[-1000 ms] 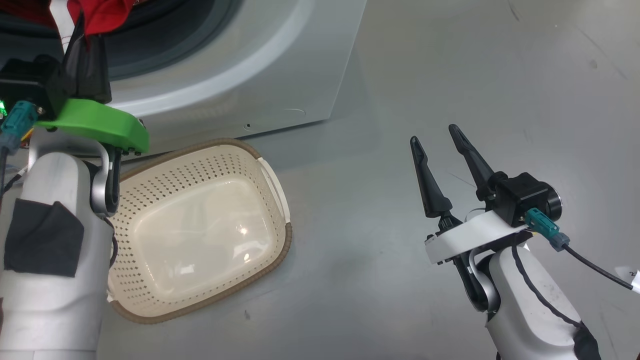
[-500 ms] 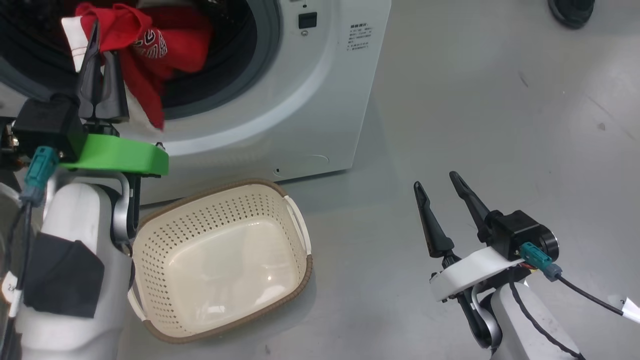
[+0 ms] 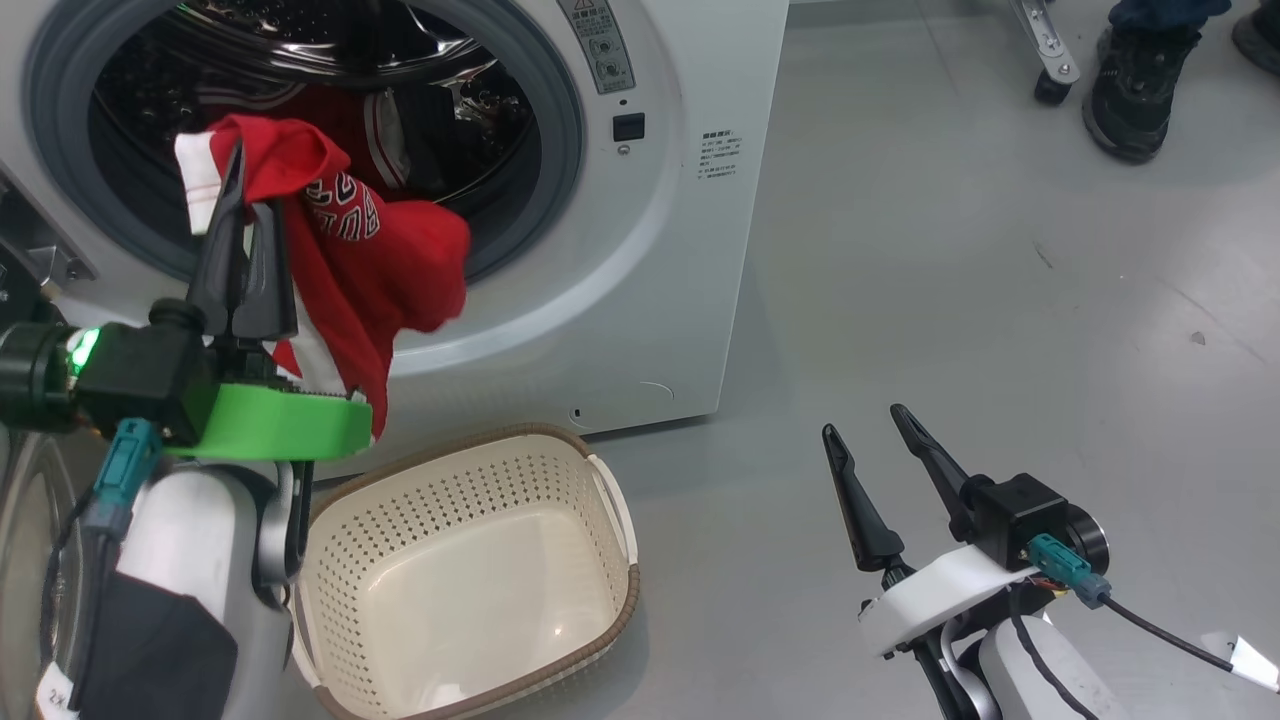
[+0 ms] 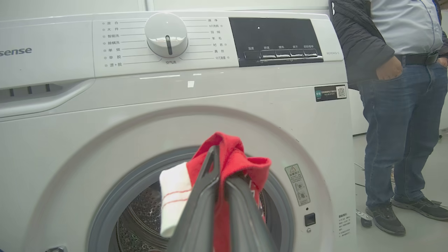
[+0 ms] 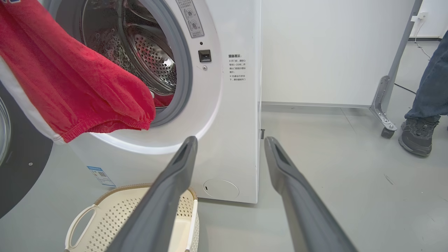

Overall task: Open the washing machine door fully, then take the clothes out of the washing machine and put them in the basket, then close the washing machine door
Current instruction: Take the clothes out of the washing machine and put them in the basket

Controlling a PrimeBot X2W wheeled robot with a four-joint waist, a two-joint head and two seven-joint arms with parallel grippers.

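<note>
"sense" lettering on washing machine (image 4: 182,101)

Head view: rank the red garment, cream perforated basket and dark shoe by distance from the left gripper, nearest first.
1. Red garment, clamped in the left gripper.
2. Cream perforated basket, just below it.
3. Dark shoe, far upper right.

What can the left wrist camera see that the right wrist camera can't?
Left wrist view's own: the round control dial, the dark button panel, a person's hand at a jeans pocket, and the left gripper shut on the red garment. Right wrist view's own: the cream basket on the floor, the black-rimmed washing machine door, a small blue label, and the open right gripper. Shared: the white washing machine, its steel drum, the hanging red garment and the person's dark shoe.
</note>
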